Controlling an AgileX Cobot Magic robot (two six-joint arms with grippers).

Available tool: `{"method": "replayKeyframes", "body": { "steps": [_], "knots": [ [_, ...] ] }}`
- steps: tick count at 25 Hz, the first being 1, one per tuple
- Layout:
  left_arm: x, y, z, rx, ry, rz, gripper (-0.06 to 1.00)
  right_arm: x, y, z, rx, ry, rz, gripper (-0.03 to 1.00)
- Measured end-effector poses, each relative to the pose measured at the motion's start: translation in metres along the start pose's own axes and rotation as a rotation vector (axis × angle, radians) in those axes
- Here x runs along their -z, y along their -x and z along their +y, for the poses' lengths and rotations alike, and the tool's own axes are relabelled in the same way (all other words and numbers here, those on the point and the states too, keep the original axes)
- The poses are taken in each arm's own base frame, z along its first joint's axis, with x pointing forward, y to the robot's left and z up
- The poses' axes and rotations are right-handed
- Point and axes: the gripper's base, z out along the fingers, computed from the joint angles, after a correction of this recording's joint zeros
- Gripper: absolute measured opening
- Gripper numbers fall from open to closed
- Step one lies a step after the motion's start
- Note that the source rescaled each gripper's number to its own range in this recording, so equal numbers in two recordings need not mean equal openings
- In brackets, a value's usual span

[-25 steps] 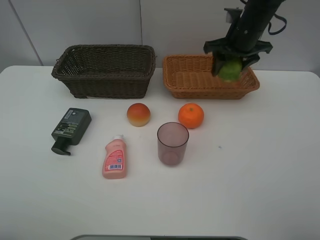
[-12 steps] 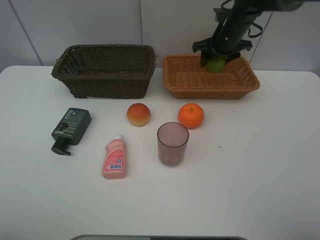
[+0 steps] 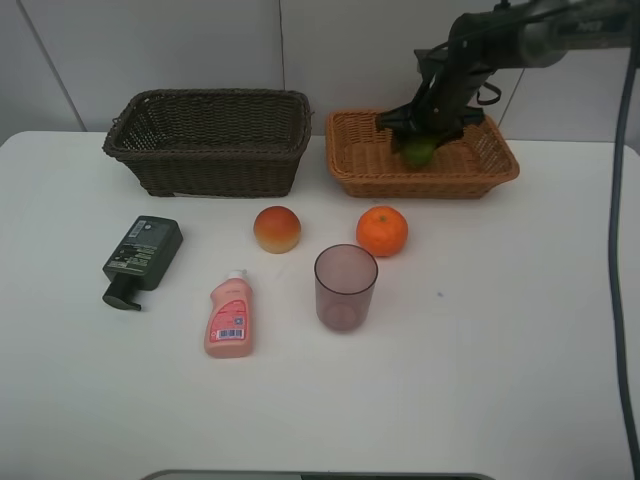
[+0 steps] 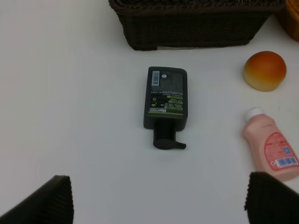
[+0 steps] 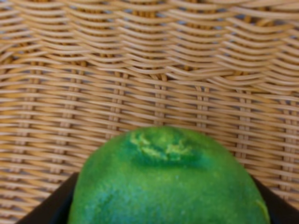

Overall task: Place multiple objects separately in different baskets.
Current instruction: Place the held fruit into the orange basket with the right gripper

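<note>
Right tool (image 3: 421, 138) holds green lime (image 3: 419, 152) inside tan basket (image 3: 350, 166)

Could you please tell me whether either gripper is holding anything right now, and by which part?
The right gripper holds the green lime-like fruit by its opposite sides, above the tan basket floor. The left gripper is open and holds nothing.

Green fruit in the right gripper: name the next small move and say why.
Probably open the right gripper and release the green fruit. The gripper holds it low inside the light tan basket, below the rim in the high view, and the wrist view shows the weave close behind it. Whether it touches the basket I cannot tell, so release gently.
</note>
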Motion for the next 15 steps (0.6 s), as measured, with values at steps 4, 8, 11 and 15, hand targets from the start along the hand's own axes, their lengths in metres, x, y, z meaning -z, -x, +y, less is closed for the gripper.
{"method": "replayKeyframes", "body": {
  "steps": [4, 8, 11, 15],
  "knots": [
    [0.0, 0.0, 0.0, 0.0, 0.0, 0.0, 0.84, -0.003, -0.001, 0.0, 0.002, -0.001, -0.001, 0.65],
    [0.0, 0.0, 0.0, 0.0, 0.0, 0.0, 0.84, -0.003, 0.0, 0.0, 0.006, -0.003, -0.004, 0.92],
    [0.0, 0.0, 0.0, 0.0, 0.0, 0.0, 0.84, 0.002, 0.002, -0.001, 0.009, -0.006, -0.013, 0.98],
    [0.0, 0.0, 0.0, 0.0, 0.0, 0.0, 0.84, 0.029, 0.01, -0.002, -0.007, -0.003, -0.039, 1.0]
  ]
}}
